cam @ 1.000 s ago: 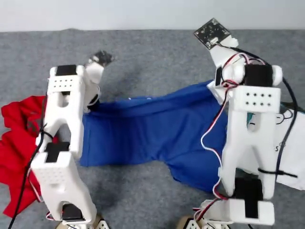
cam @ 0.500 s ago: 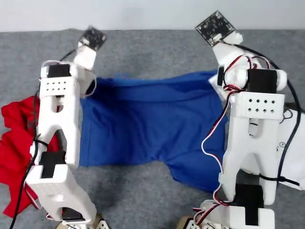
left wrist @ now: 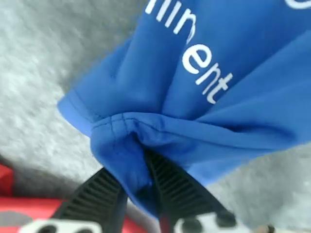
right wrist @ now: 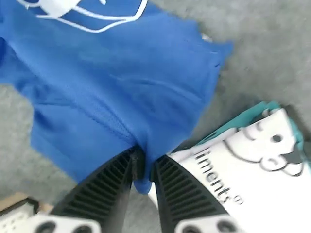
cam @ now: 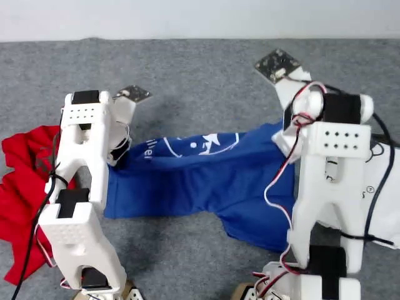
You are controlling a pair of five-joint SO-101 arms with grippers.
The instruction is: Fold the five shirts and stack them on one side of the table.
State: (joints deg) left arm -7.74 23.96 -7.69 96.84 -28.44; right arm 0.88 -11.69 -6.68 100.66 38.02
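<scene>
The step in hand looks like a lengthwise fold of the blue shirt (cam: 200, 175), which lies across the middle of the high view on the grey table (cam: 200, 69), between the crumpled red shirt (cam: 25, 169) at the left edge and the white shirt (cam: 381, 187) at the right edge. The left gripper (left wrist: 133, 170) is clamped on a bunched corner of blue hem, and the right gripper (right wrist: 145, 160) is pinched on the opposite blue edge, just beside the white shirt's printed panel. To do this well, both arms should probably carry their corners toward the bottom of the frame at the same pace and height, keeping the cloth between them taut so the turned-over band lands straight. They should let go only when the carried edge lies on the near hem. The right pinch sits close to the white shirt, so dragging that along is a risk. The sleeve sticking out at lower centre will likely need tucking afterwards. Against the frame half a second before, both wrists sit lower in the picture. The shirt's upper edge, then spread high and flat, is now turned over, showing a strip of white print along the top of the blue.
</scene>
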